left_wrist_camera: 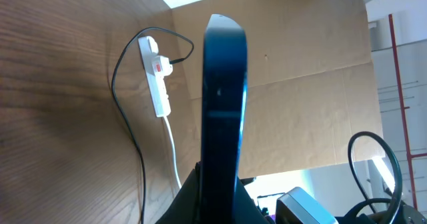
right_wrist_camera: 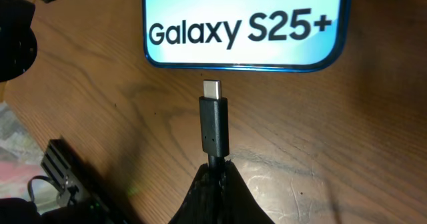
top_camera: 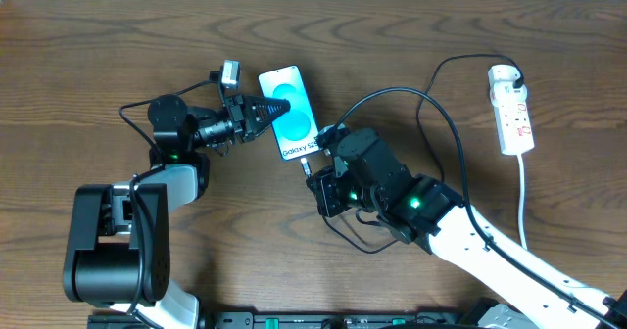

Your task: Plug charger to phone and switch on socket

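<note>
Right gripper (right_wrist_camera: pixel 212 177) pinches the charger's USB-C plug (right_wrist_camera: pixel 213 121) by its rear. That leaves the bare metal tip free and aimed at the bottom edge of the Galaxy S25+ phone (right_wrist_camera: pixel 240 24), just short of it and not yet in. The port itself is not visible, and the tip looks a little off the edge's middle, so a small sideways correction may be needed. Left gripper (top_camera: pixel 272 111) is clamped on the phone's middle from the side, one finger over the lit screen, probably to brace it against the push of insertion. The white power strip (top_camera: pixel 512 109) lies well apart at the right with the black cable (top_camera: pixel 441 114) running to it. Its switch comes later.
</note>
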You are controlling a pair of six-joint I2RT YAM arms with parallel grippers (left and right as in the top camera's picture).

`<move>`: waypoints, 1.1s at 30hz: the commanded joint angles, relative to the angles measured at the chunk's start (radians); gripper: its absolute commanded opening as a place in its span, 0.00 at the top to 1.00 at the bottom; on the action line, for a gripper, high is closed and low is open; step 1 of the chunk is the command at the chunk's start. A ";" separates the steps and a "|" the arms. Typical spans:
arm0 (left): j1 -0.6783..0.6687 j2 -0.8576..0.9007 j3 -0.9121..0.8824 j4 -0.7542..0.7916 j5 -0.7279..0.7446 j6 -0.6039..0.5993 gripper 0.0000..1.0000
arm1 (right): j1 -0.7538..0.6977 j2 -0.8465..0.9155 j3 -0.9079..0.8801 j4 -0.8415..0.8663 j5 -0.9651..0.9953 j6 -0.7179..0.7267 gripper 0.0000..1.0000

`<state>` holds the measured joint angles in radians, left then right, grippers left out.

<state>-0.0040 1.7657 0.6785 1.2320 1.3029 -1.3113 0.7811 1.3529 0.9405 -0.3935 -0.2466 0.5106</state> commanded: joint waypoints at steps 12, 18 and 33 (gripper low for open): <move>0.000 -0.010 0.030 0.014 0.001 0.017 0.92 | 0.005 0.008 0.008 0.001 -0.022 0.080 0.99; 0.000 -0.010 0.030 0.014 0.031 0.017 0.93 | -0.007 0.008 0.008 0.001 -0.022 0.080 0.99; 0.000 -0.010 0.030 0.015 0.008 -0.022 0.93 | -0.021 0.008 0.008 0.001 -0.026 0.106 0.99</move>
<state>-0.0040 1.7657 0.6785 1.2320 1.3247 -1.3121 0.7643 1.3529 0.9405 -0.3935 -0.2665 0.5995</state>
